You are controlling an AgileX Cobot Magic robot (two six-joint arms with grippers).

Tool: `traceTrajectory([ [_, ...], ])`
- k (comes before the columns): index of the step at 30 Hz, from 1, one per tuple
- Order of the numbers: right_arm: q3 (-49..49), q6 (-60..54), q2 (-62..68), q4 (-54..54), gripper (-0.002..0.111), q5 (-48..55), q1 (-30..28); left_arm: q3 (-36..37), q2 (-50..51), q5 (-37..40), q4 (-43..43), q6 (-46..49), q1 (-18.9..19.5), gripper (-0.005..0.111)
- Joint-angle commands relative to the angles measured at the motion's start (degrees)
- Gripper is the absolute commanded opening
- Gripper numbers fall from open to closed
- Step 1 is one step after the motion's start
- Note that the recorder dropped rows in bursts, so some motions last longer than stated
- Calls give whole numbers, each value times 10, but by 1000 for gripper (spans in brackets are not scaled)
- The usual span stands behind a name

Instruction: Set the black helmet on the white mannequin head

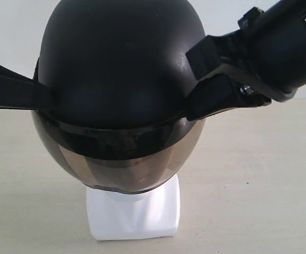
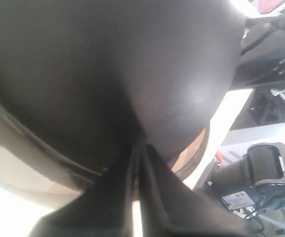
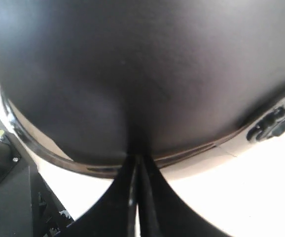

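— Where does the helmet (image 1: 121,69) sit?
— On the mannequin head (image 1: 134,211), over everything but the neck base. The base stands on the tabletop (image 1: 259,185), well forward of its far edge.
— And the arms?
— The left gripper (image 1: 43,98) touches the helmet's left side at the rim. The right gripper (image 1: 194,108) touches the right side, opposite.

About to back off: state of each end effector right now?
Left end effector: closed, tips against the black helmet.
Right end effector: closed, tips against it too.
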Motion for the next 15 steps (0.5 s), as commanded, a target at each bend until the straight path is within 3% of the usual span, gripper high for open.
traceTrajectory([
  [1,8,-2,16,-14,0,-27,1,1,3,3,11,-5,-4,4],
  [15,8,14,-59,-23,0,-94,0,0,-77,-62,-4,-32,-3,4],
])
